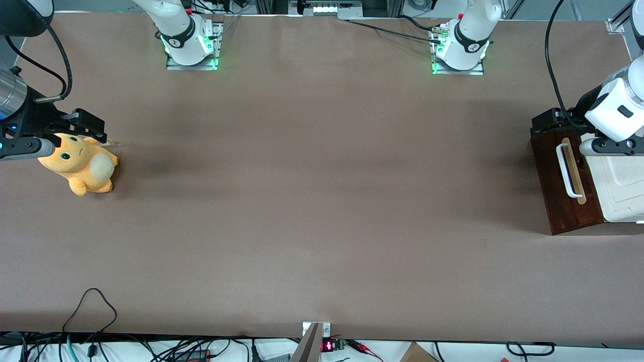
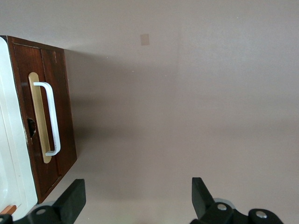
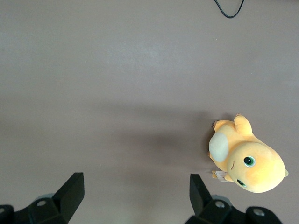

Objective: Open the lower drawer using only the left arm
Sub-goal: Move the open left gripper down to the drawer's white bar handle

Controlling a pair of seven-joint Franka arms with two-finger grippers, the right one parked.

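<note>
The lower drawer (image 1: 566, 183) sits at the working arm's end of the worktop (image 1: 312, 201), its dark front facing the table's middle; its white handle (image 1: 565, 170) runs lengthwise along the front, parallel to that end edge; the left arm (image 1: 614, 113) hangs above it, gripper (image 2: 138, 200) spread wide, touching nothing.

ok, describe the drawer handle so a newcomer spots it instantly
Go to the working arm's end of the brown table, where a cream-white cabinet stands under the open black two-finger gripper. Its dark reddish-brown wooden drawer front carries a tan strip; the white U-shaped bar handle arches over it.
</note>
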